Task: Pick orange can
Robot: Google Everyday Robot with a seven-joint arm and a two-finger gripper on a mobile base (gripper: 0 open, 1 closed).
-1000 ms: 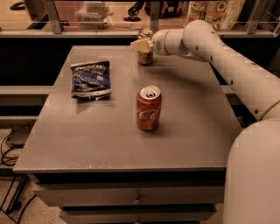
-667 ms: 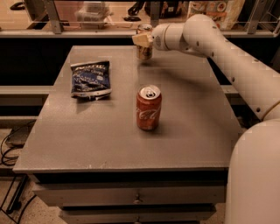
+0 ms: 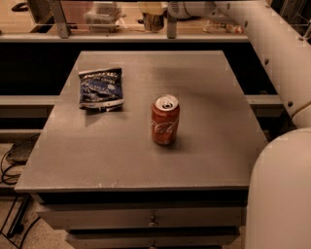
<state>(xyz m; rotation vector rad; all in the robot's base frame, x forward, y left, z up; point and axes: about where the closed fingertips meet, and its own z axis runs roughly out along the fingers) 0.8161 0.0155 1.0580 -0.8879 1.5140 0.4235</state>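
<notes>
Since the earlier frame the orange can [image 3: 153, 22] has left the far edge of the counter [image 3: 204, 160] and gone up with the arm [image 3: 272, 53]. You now see it at the very top of the view, well above the counter's back edge and in front of the shelf behind.

Your end effector [image 3: 153, 10] is up there too, and the top border cuts most of it off. Only a pale piece shows over the can's top, with the rounded wrist just to its right. It is clamped on the orange can, though you can't make out both contact points. The can's upper rim is hidden, and its markings are too dim to read.

On the counter, the red can [image 3: 165, 120] stands upright near the middle with its tab end up. The blue bag [image 3: 100, 87] lies flat toward the back left, well apart from it, and its print is too small to read.

The arm runs down the right side from the top edge. The robot's pale body [image 3: 282, 194] fills the lower right corner and covers the counter's front right corner. Below the counter's front edge you can see a drawer knob [image 3: 153, 222]. Dark cables [image 3: 9, 163] lie on the floor at the left, partly out of view.
</notes>
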